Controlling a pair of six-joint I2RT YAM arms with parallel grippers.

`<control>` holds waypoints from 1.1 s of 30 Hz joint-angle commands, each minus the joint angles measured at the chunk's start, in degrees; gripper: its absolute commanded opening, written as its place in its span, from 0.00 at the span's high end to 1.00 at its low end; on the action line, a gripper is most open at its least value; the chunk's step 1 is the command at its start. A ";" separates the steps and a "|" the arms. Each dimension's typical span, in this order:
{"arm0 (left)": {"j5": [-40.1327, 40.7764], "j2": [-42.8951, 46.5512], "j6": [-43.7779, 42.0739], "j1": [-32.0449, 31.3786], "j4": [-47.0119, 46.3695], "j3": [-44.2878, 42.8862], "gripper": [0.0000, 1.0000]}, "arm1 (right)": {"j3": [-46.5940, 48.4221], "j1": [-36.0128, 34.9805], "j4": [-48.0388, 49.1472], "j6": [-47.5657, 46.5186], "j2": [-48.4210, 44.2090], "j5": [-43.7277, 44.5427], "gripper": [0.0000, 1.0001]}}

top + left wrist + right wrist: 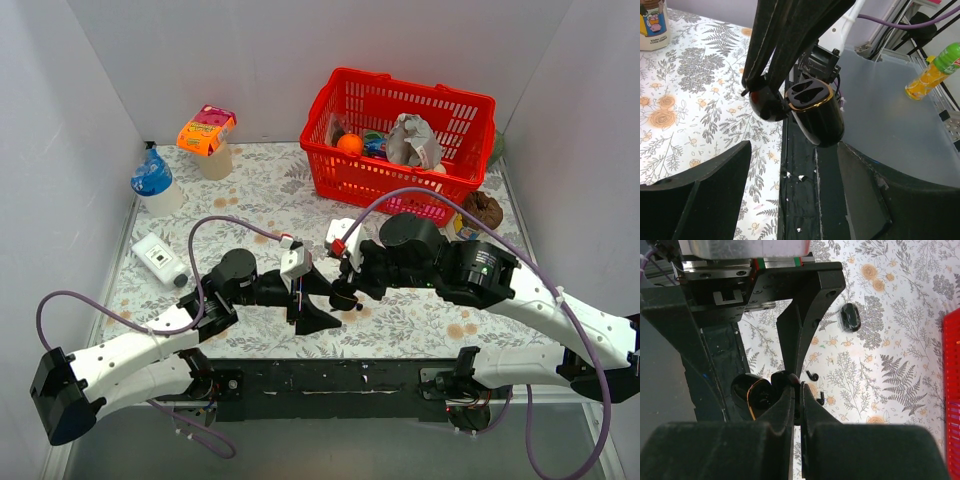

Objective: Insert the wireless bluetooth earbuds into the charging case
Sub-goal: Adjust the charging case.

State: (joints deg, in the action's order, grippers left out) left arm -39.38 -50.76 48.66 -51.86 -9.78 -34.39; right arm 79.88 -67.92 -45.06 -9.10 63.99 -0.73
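The charging case [815,112] is glossy black with a gold rim and hangs open, with two empty wells showing. My right gripper [799,390] is shut on the case's lid [766,103] and holds the case [751,396] above the table's near edge. Two tiny black earbuds [812,375] lie on the floral cloth just beyond the case, the second earbud [820,399] close by. My left gripper [792,150] is open and empty, its fingers [705,185] spread wide just below the case. In the top view the left gripper [308,314] and the right gripper [343,297] meet at the table's front middle.
A larger black oval piece [850,318] lies farther out on the cloth. A red basket [400,140] of items stands at the back right. A blue-capped bottle [155,185] and an orange-lidded cup [208,140] stand at the left, and a white bottle [160,258] lies there on its side. A black base strip [805,195] runs along the near edge.
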 commanded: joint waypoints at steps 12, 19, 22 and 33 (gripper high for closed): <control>9.04 3.47 4.77 0.35 -2.61 0.55 0.15 | -1.74 -0.98 5.95 2.42 -3.25 11.54 0.99; 12.30 2.52 7.05 0.35 -2.52 0.20 0.02 | -1.30 -0.99 5.59 3.30 -3.78 13.47 0.99; 13.70 1.28 8.20 0.35 -1.83 -1.46 0.02 | -1.39 -0.99 5.77 3.83 -3.61 14.00 0.99; 16.88 -4.96 9.43 0.35 4.33 -10.25 0.02 | -0.69 -1.07 4.72 4.53 -2.99 15.15 0.99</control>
State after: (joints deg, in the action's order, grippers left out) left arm -24.45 -56.18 57.52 -51.86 -6.92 -41.45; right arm 77.12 -68.64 -41.91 -5.72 61.21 13.74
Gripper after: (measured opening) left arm 0.981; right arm 0.058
